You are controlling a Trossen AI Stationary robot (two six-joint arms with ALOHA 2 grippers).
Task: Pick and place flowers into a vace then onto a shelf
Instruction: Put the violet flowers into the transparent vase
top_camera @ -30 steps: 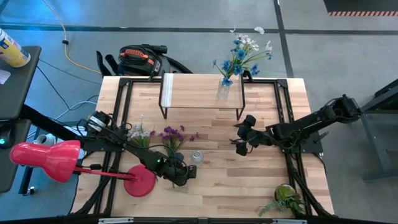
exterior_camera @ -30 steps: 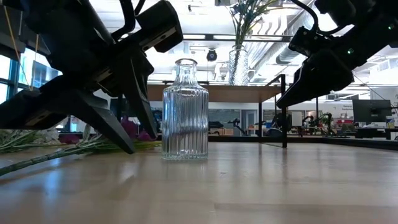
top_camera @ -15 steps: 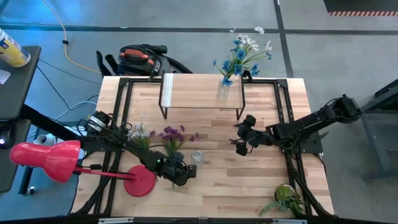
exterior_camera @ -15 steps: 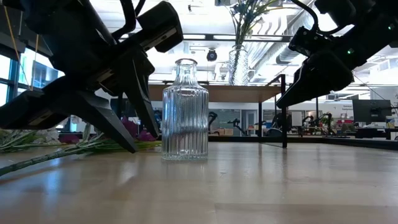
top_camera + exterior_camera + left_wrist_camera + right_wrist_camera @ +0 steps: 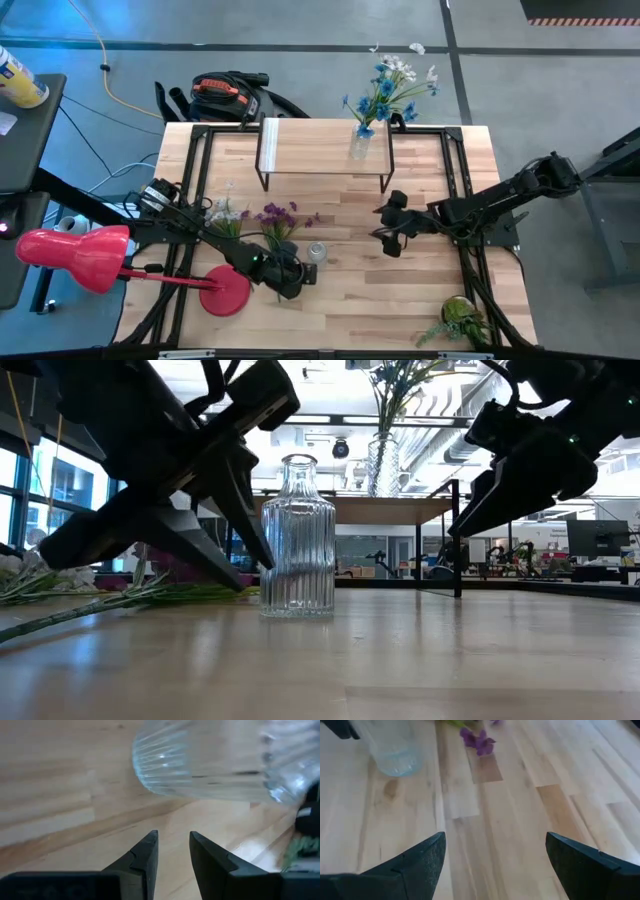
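While one vase (image 5: 358, 143) tops the shelf (image 5: 325, 150), one vase (image 5: 297, 537) stands below.

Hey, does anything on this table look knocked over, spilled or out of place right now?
Nothing stands out. The empty glass vase stands upright, the loose flowers lie flat beside it, and the filled vase sits upright on the shelf.

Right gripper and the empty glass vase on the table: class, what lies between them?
Only bare tabletop separates the right gripper from the vase, seen in the high view.
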